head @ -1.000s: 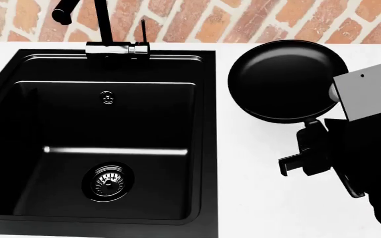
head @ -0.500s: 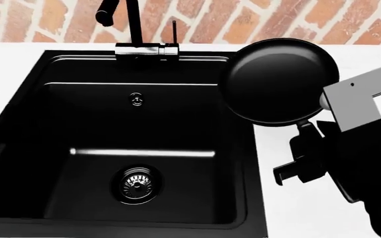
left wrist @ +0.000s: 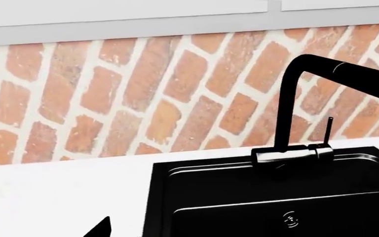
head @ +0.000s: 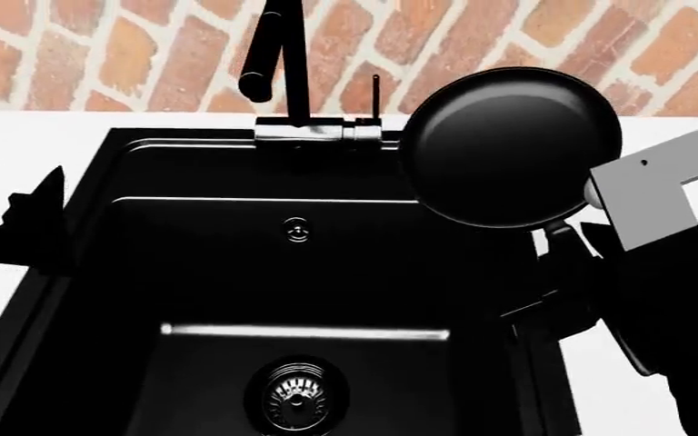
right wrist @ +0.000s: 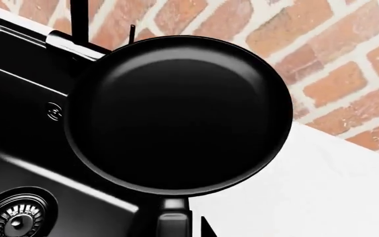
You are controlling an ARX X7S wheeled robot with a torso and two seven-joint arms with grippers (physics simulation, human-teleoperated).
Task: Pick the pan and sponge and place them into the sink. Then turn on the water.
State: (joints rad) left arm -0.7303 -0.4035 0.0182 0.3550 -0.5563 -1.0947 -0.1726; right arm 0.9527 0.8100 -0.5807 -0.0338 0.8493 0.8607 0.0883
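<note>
The black pan [head: 513, 145] hangs tilted above the sink's right rim, and my right gripper [head: 558, 259] is shut on its handle [right wrist: 173, 219]. In the right wrist view the pan [right wrist: 179, 113] fills the middle and covers part of the sink [right wrist: 18, 64]. The black sink [head: 179, 136] has its drain strainer [head: 297, 392] at the front. The tap [head: 283, 64] and its thin lever [head: 374, 95] stand behind the basin. My left gripper [head: 34, 227] hovers at the sink's left rim, open and empty; one fingertip [left wrist: 100, 229] shows. The sponge is out of view.
A brick wall [head: 119, 45] runs behind the white counter [head: 676, 109]. The tap's arched spout [left wrist: 295, 84] and lever [left wrist: 328, 131] rise above the sink's back rim [left wrist: 242, 165], close to the pan's far edge.
The head view has swung, so the sink now sits further right in it. The pan has moved from the counter to over the sink's right rim. My left gripper is still in view.
</note>
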